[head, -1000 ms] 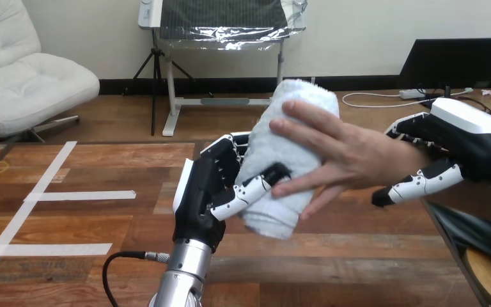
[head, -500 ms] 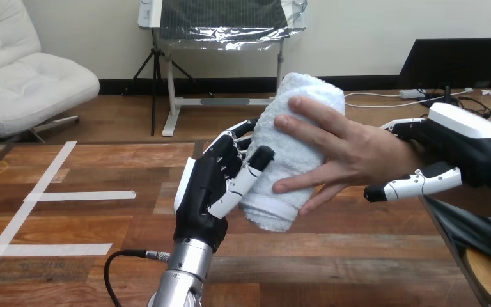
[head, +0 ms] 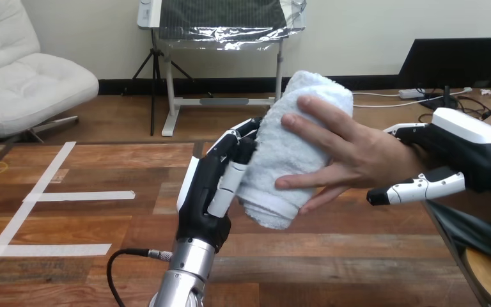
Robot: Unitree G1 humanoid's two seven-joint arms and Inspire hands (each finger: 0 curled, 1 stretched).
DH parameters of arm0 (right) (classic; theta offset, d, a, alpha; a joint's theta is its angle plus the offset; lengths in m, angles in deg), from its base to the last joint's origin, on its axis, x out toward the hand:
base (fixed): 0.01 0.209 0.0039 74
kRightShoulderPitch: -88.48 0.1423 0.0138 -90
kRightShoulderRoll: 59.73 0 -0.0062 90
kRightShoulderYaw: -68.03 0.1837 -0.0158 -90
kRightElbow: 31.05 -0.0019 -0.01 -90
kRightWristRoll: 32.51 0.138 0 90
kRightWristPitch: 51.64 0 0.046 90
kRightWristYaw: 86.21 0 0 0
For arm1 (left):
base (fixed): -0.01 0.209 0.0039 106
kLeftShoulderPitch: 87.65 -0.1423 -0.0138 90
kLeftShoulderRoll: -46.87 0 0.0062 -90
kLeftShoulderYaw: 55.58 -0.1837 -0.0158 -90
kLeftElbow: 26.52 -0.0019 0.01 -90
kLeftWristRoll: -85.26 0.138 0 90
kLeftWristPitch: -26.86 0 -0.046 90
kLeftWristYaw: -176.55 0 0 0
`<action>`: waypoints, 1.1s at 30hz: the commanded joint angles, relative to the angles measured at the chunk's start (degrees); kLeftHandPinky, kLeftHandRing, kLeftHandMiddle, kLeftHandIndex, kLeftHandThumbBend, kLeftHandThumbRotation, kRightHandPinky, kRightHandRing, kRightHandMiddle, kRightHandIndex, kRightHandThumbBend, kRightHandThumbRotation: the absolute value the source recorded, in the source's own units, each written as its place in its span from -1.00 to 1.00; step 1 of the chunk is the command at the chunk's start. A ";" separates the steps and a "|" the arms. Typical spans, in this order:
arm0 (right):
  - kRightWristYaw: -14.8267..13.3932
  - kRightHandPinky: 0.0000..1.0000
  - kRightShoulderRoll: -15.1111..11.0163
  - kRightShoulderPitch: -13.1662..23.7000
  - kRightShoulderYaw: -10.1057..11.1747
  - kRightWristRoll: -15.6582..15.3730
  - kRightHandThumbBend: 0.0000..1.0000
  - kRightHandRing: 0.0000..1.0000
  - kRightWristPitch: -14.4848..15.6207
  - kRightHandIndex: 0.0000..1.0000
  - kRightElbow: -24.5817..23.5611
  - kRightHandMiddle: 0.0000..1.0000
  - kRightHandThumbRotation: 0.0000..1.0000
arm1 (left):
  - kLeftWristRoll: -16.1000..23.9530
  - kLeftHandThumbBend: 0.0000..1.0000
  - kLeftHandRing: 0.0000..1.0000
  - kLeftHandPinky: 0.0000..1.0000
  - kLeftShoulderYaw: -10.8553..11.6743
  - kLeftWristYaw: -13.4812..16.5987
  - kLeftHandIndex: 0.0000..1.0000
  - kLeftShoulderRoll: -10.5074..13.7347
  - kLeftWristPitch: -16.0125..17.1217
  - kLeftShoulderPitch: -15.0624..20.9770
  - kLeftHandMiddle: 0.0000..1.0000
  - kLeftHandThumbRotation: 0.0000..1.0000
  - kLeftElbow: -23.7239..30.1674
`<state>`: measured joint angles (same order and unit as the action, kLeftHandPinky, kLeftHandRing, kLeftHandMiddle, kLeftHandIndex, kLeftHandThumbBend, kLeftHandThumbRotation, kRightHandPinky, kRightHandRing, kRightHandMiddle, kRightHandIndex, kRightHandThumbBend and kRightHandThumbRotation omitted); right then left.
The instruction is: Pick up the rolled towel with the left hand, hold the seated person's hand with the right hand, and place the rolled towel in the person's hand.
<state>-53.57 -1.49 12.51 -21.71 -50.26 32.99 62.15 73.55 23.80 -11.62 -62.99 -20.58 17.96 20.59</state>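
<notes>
The rolled white towel (head: 288, 160) stands tilted above the table's middle. The person's hand (head: 348, 153) reaches in from the right, its fingers spread over the towel's front and gripping it. My left hand (head: 208, 192) is at the towel's left side and is open. Its thumb lies straight along the towel's edge and its fingers (head: 240, 134) rest behind the roll. My right hand (head: 467, 150) is on the person's wrist, with fingers over the top and the thumb (head: 412, 187) stretched underneath, so the wrist lies loosely between them.
The wooden table (head: 102, 211) carries strips of white tape (head: 80, 196) at the left. A dark object (head: 479, 249) sits at the table's lower right corner.
My left hand's thumb has come off the towel's front and its fingers have straightened. The towel and the person's hand have shifted slightly up and to the right. My right hand stays on the wrist.
</notes>
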 commanded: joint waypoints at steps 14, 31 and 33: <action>-0.18 0.18 0.90 -1.02 0.89 1.95 1.00 0.42 -0.48 0.64 -2.39 0.51 0.31 | 0.23 0.99 0.49 0.30 -2.13 -0.23 0.55 -9.73 1.34 -0.25 0.54 1.00 4.95; -2.07 0.20 1.72 -5.32 4.76 4.86 1.00 0.59 -1.76 0.77 -7.23 0.67 0.49 | 0.36 1.00 0.72 0.55 -2.51 1.53 0.72 -7.97 0.96 -2.42 0.74 1.00 8.54; -2.48 0.20 1.93 -5.97 5.42 5.30 1.00 0.62 -1.70 0.79 -7.98 0.70 0.51 | 0.35 1.00 0.75 0.61 -2.53 1.79 0.74 -7.73 0.85 -2.82 0.77 1.00 9.36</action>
<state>-54.33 -1.14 7.49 -18.79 -47.28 32.21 58.47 73.75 21.30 -10.96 -62.74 -20.57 16.65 24.24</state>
